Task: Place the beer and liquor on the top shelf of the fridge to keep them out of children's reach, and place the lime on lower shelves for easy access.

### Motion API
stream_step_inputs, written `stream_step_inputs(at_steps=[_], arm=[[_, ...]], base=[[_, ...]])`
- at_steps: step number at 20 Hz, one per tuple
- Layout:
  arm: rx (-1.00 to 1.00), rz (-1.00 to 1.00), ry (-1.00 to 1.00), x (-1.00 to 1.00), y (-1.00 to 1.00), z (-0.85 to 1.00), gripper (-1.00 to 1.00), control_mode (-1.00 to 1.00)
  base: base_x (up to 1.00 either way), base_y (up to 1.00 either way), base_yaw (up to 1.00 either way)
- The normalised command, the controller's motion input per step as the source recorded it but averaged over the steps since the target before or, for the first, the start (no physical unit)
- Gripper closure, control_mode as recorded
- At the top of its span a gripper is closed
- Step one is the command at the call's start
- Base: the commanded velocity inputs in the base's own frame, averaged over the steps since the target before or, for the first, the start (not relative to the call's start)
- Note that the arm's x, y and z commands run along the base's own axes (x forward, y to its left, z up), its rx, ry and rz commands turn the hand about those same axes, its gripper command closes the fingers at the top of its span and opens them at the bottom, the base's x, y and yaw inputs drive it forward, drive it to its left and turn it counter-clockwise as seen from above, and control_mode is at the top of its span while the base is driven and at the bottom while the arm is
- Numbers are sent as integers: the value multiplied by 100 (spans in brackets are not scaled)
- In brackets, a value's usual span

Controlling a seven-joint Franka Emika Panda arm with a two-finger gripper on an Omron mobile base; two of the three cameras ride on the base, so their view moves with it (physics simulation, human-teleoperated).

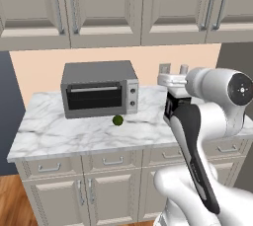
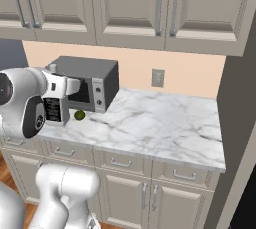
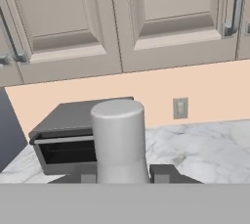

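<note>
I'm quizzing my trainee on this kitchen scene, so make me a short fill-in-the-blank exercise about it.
1. The gripper is closed around the neck of the ____ bottle.
2. The lime sits on the counter just in front of the ____.
3. The wall outlet is mounted below the upper ____.

Missing words: liquor; toaster oven; cabinets

obstacles: toaster oven [image 1: 100, 89], lime [image 1: 117, 120] just before it | free: counter [image 2: 165, 123] rightward

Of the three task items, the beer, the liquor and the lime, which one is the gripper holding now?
The liquor: the squat white bottle with a black label, its neck between the gripper fingers. The lime lies alone on the counter before the toaster oven.
</note>
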Motion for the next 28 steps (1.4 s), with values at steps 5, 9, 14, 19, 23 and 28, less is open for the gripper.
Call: stream_step_inputs(at_steps=[5,9,14,19,23,28], arm=[[0,0,0,0,0,0,100,100],[0,0,0,0,0,0,100,100],[0,0,0,0,0,0,100,100],[0,0,0,0,0,0,100,100],[0,0,0,0,0,0,100,100],[0,0,0,0,0,0,100,100]], base=[[-9,0,0],[-63,0,0],[-78,-15,0],[-46,-36,0],[-19,-61,-4],[-15,-61,-1]])
